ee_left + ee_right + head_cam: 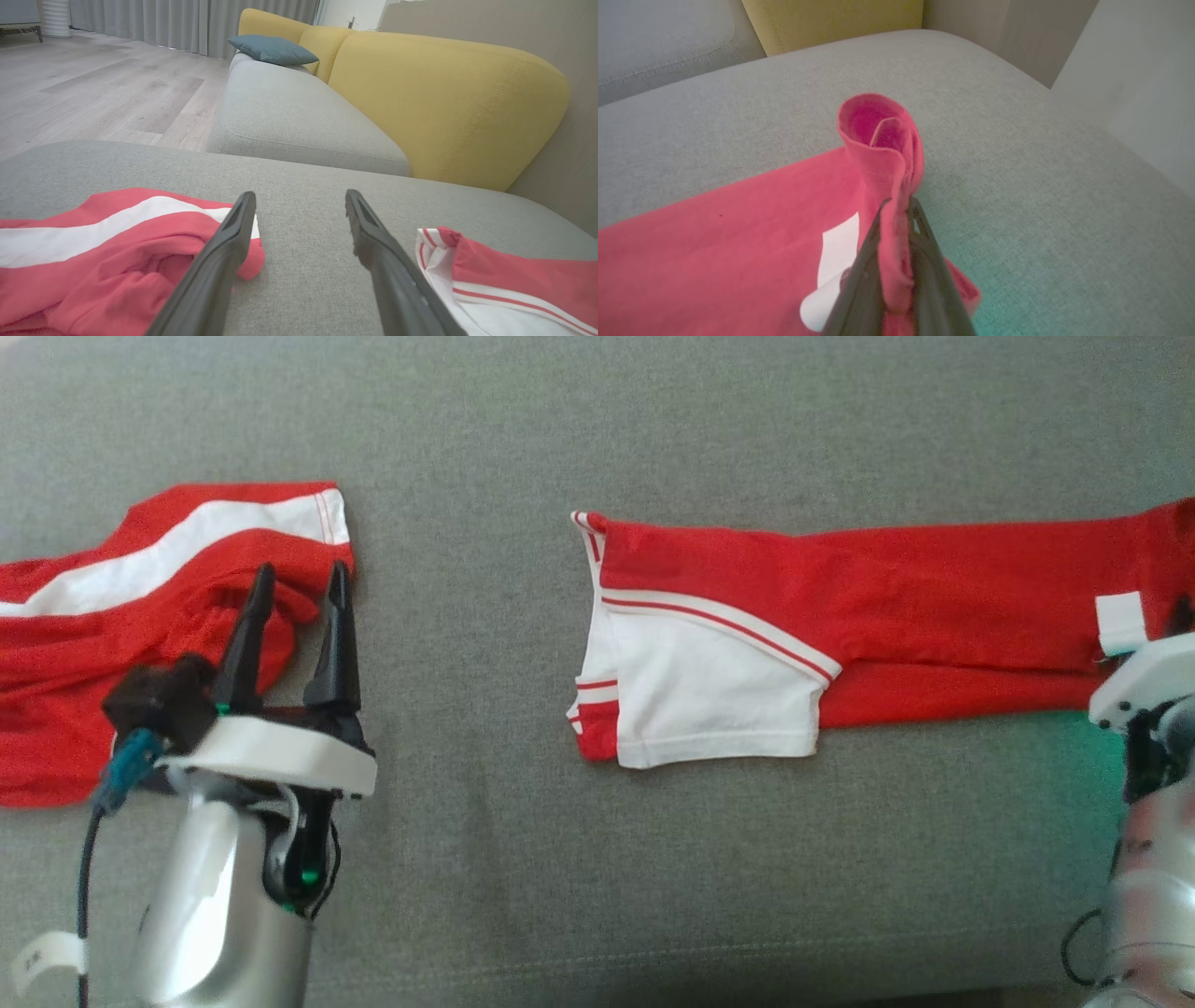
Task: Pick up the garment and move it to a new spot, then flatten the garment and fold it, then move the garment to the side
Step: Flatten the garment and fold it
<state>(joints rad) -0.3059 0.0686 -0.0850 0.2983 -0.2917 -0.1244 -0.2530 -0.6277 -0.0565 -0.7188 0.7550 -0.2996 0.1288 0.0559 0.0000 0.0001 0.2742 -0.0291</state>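
A red garment (896,607) with a white panel and stripes lies folded lengthwise across the grey cushion (485,821), from the middle to the right edge. My right gripper (899,205) is shut on its red edge, and the pinched cloth (882,135) curls up above the fingertips beside a white label (838,249). In the head view this gripper (1178,621) sits at the far right. A second, crumpled red and white cloth (112,616) lies at the left. My left gripper (301,574) stands open at that cloth's right edge, holding nothing; its fingers (219,261) frame bare cushion.
Yellow back cushions (444,102) rise behind the seat, with a blue pillow (273,49) further along. A neighbouring grey seat cushion (289,116) adjoins this one. Wood floor (93,93) lies beyond the cushion's edge. A pale wall (1134,70) stands close on the right.
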